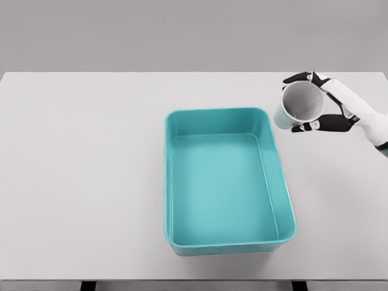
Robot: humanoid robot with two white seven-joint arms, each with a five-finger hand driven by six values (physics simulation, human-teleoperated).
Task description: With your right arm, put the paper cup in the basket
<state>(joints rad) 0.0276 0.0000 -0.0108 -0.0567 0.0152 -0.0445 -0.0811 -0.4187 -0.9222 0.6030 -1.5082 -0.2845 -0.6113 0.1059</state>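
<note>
Your right hand (330, 109) comes in from the right edge with its fingers wrapped around one paper cup (299, 106), which is tilted so you look into its open mouth. You have the cup up beside the far right corner of the basket (273, 176), outside its rim. Count one teal basket, rectangular, sitting on one white table (85, 170). You see one hand only.
</note>
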